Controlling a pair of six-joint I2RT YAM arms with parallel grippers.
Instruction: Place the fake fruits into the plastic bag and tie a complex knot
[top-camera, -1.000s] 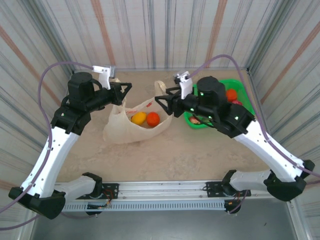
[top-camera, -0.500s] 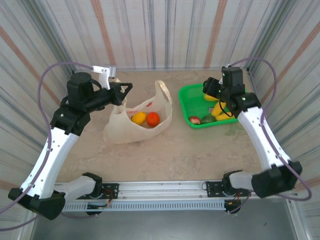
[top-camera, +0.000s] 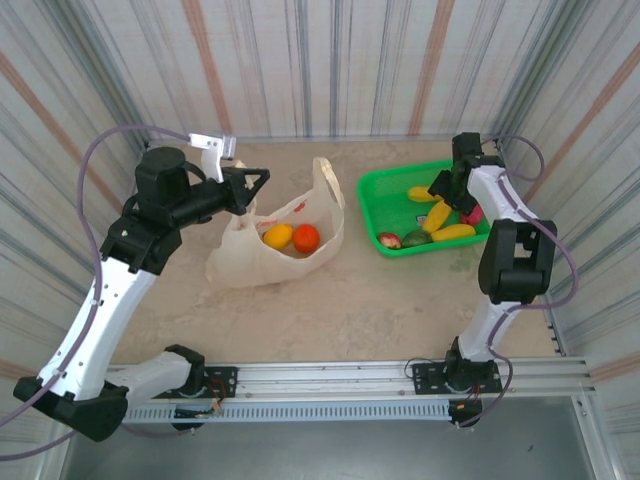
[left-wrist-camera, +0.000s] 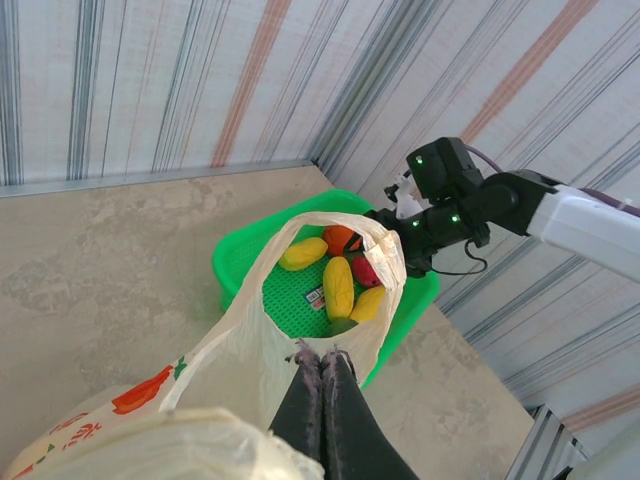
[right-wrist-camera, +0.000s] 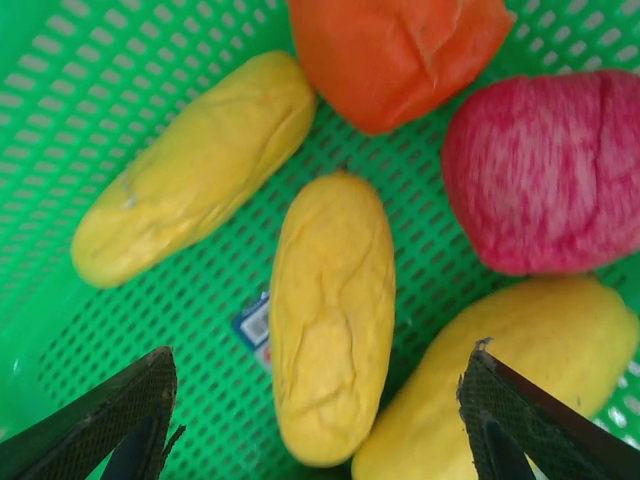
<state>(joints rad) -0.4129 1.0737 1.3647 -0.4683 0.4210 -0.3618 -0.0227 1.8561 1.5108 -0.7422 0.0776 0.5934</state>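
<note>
Left gripper (left-wrist-camera: 320, 360): its jaws are pressed together on a handle loop (left-wrist-camera: 228, 342) of the plastic bag (top-camera: 250, 258), which they hold raised above the table (top-camera: 350, 310).
Plastic bag: it sits left of centre on the table with its mouth open, and its other handle (top-camera: 325, 180) stands up free on the side toward the basket.
Fruits in the bag: a yellow piece (top-camera: 279, 236) and an orange round (top-camera: 306, 237) lie side by side, touching.
Right gripper (right-wrist-camera: 315, 385): its jaws are wide apart with nothing clamped, and it points down into the green basket (top-camera: 366, 205) at the far right, well apart from the bag.
Fruits below the right gripper: a long yellow fruit (right-wrist-camera: 330, 320) lies in line with the gap between the fingers. A second yellow fruit (right-wrist-camera: 195, 165) lies up and to the left, and a third yellow fruit (right-wrist-camera: 500, 410) is just beside the right finger. An orange piece (right-wrist-camera: 395, 50) and a red piece (right-wrist-camera: 545, 170) lie farther off.
Contact: I cannot tell whether either finger touches a fruit.
Basket front edge: a red-and-green piece (top-camera: 388, 240) lies beside a green piece (top-camera: 412, 238).
</note>
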